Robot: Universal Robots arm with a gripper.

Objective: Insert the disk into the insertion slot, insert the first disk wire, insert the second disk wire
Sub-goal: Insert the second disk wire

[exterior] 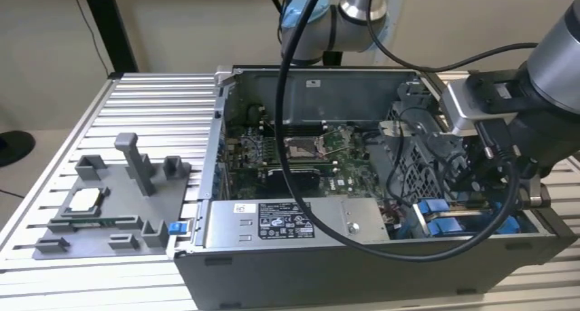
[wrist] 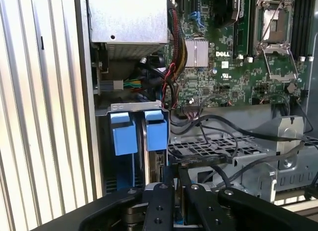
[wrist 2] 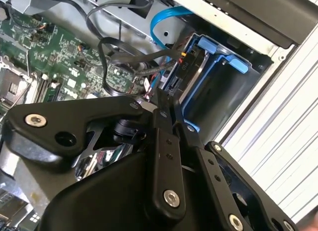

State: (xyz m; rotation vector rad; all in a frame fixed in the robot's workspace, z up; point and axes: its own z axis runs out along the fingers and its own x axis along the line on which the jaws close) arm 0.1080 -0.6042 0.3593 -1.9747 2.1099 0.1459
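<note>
Inside the open computer case [exterior: 363, 257], the gripper [wrist 2: 166, 104] pinches a black wire connector [wrist 2: 164, 94] against the disk [wrist 2: 191, 67].

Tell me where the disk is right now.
In the exterior view the disk sits at the open computer case's lower right corner, beside another blue-ended tray, below the pincer.

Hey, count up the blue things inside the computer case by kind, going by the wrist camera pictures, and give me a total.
Blue drive carrier tabs, side by side in the first wrist view: 2
Light blue data cable looping above the drive bay in the second wrist view: 1
Total: 3
</note>
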